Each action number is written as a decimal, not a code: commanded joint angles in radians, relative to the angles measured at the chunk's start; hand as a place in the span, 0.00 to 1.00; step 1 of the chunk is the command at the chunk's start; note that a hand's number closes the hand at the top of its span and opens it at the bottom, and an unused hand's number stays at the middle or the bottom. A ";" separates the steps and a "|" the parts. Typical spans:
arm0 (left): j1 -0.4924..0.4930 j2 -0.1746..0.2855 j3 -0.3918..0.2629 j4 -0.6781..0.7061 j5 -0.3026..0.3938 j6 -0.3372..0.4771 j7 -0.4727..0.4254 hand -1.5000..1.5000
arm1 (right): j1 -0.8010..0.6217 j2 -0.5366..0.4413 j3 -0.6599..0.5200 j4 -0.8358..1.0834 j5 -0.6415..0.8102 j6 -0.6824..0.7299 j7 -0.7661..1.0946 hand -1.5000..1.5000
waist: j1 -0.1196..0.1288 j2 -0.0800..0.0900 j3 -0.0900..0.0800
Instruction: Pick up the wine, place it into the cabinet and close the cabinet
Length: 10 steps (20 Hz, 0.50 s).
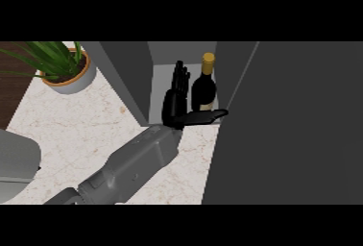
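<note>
The wine bottle (205, 89), dark with a gold cap and a pale label, stands upright inside the open grey cabinet (126, 77), on its light floor close to the front edge. My left hand (175, 103) is open just left of the bottle. Its fingers point straight up along the bottle's side, and its thumb sticks out to the right across the front of the bottle's base. I cannot tell whether the hand touches the bottle. The cabinet's dark door (297, 125) stands wide open on the right. My right hand does not show.
A potted green plant (65, 67) stands on the marble counter (71, 129) at the back left. A pale grey rounded object (14, 163) sits at the left edge. The open door fills the view's right side.
</note>
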 commanded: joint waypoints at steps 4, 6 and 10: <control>0.091 -0.001 0.036 -0.071 -0.099 -0.008 -0.016 0.00 | -0.005 0.007 0.032 -0.046 0.053 -0.040 0.057 0.00 | 0.027 -0.007 0.000; 0.122 -0.001 0.041 -0.117 -0.137 0.013 -0.037 0.00 | -0.021 -0.032 -0.048 -0.095 -0.041 -0.026 0.114 0.00 | 0.029 -0.008 0.000; 0.219 0.088 0.017 -0.290 -0.216 0.026 0.009 0.00 | -0.020 0.002 -0.016 -0.012 0.028 -0.037 0.025 0.00 | 0.042 -0.010 0.000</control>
